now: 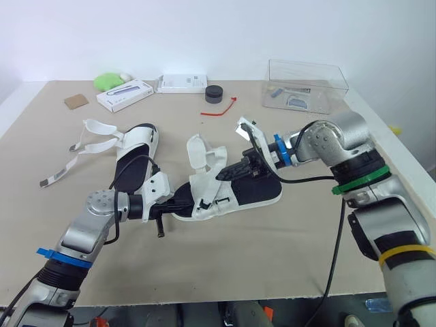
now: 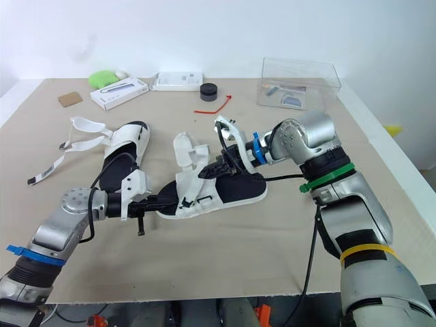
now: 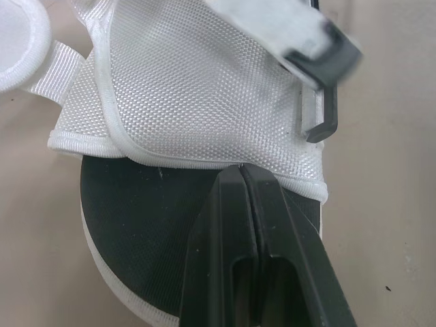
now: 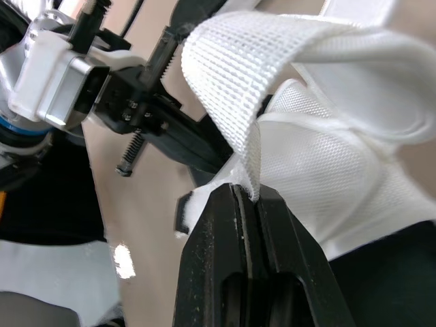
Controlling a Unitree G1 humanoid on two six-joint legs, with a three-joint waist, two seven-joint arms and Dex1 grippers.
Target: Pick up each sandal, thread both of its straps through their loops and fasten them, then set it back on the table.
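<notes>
Your right gripper point(image 4: 246, 192) pinches the strap point(image 4: 228, 82) of the sandal point(image 1: 255, 189) at the table point(image 1: 272, 252) centre — your left gripper point(image 3: 242, 172) is closed on its mesh edge at 8 o'clock. If you pull sharply, the thin webbing may slip out.

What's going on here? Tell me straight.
The robot is working on the near sandal on the table. Its left end effector is shut on the edge of that sandal's mesh upper, and its right end effector pinches a white strap. The second sandal lies to the robot's left, straps loose.
</notes>
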